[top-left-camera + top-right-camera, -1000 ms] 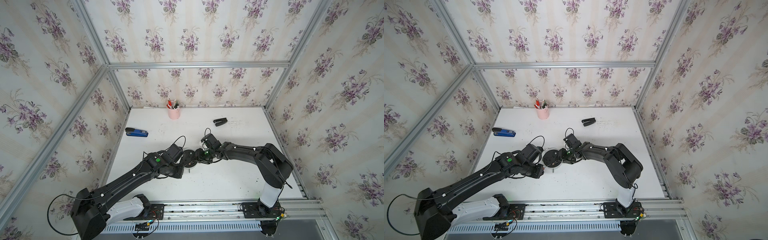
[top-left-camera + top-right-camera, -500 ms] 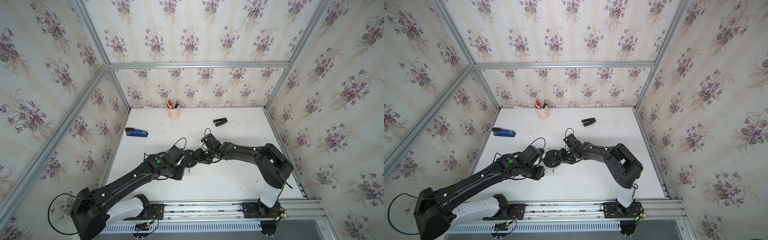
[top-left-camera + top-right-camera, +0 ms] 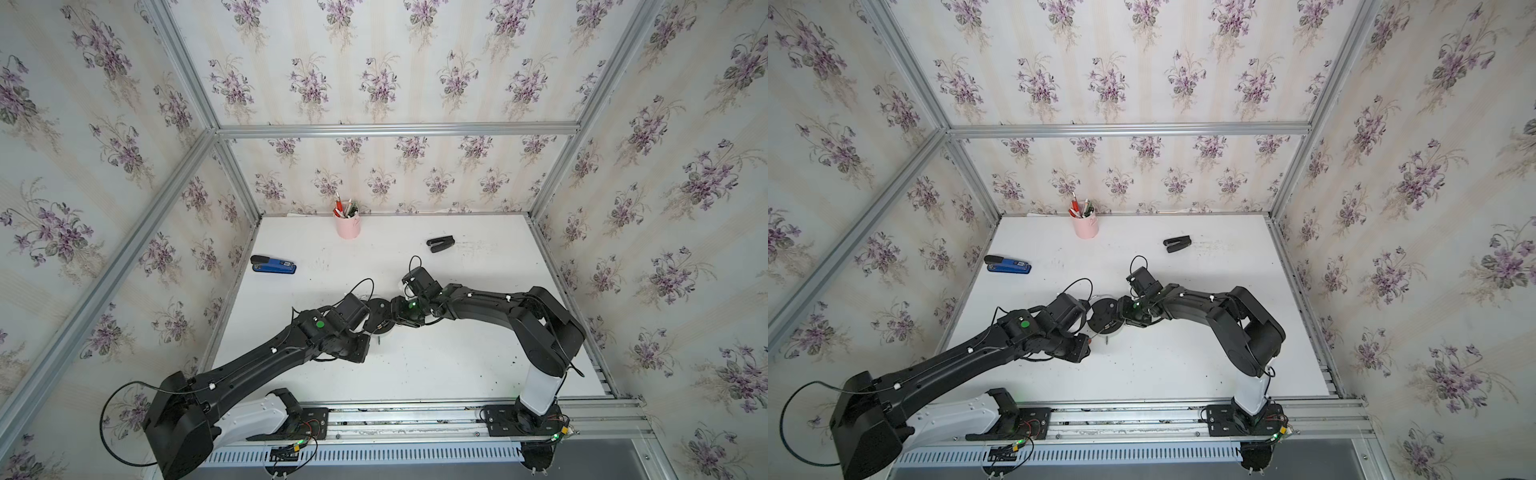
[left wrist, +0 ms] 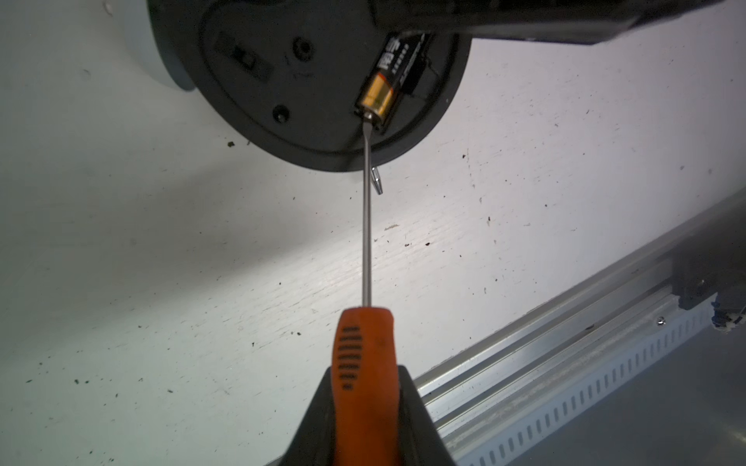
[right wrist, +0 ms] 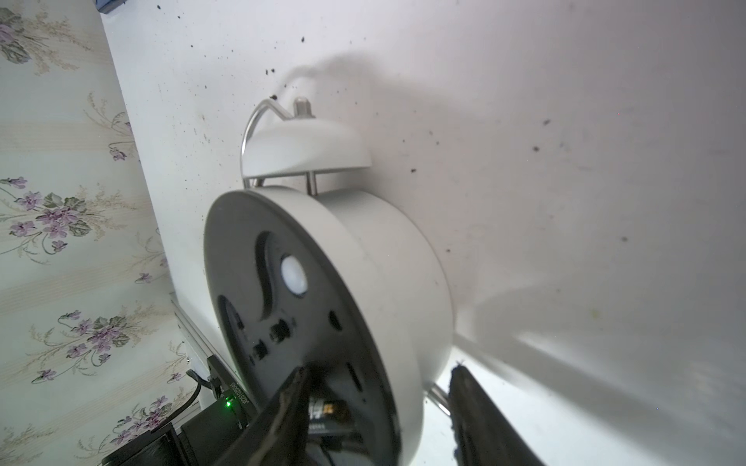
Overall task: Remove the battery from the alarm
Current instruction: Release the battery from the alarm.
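Observation:
The alarm (image 3: 380, 311) (image 3: 1105, 312) sits mid-table, tilted, its black round back (image 4: 306, 80) facing up; in the right wrist view I see its white body (image 5: 387, 258) and one bell. The battery (image 4: 389, 76) (image 5: 327, 409), black with a gold end, lies in the open slot in that back. My left gripper (image 4: 363, 373) (image 3: 1086, 340) is shut on an orange-handled screwdriver (image 4: 361, 355), whose metal tip touches the battery's gold end. My right gripper (image 5: 379, 371) (image 3: 397, 316) straddles the alarm, one finger on the black back and the other on the front side.
A pink cup (image 3: 347, 226) of pens stands at the back wall. A blue stapler (image 3: 273, 264) lies at the left and a small black stapler (image 3: 440, 244) at the back right. An aluminium rail (image 3: 415, 411) runs along the table's front edge. Dark specks dot the white tabletop.

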Controlling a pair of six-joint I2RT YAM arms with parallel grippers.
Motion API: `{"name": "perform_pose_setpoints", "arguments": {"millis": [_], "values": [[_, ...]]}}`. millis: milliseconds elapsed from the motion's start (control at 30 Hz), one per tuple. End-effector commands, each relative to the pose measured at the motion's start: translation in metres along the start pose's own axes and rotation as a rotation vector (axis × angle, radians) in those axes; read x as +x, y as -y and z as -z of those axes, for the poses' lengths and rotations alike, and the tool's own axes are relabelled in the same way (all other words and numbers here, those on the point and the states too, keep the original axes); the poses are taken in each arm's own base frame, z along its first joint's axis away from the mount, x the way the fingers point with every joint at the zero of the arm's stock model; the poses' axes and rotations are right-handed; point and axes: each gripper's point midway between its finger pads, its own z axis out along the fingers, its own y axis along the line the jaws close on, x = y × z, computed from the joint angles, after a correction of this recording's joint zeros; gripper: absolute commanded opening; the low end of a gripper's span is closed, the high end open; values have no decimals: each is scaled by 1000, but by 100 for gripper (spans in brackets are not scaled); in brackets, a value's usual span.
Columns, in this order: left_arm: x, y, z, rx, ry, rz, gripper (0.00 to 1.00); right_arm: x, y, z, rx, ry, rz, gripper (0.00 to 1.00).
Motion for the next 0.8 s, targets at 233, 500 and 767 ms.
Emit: {"name": "perform_pose_setpoints", "arguments": {"millis": [233,500,767], "values": [[-28,18,-7,143,186,42,0,10,16,-7,53,-32,-41,58],[-29,18,-10,197,251,82,0,11,11,-11,1,-35,-55,61],[-34,18,-6,221,282,97,0,15,15,-19,5,-59,-82,59]]}}
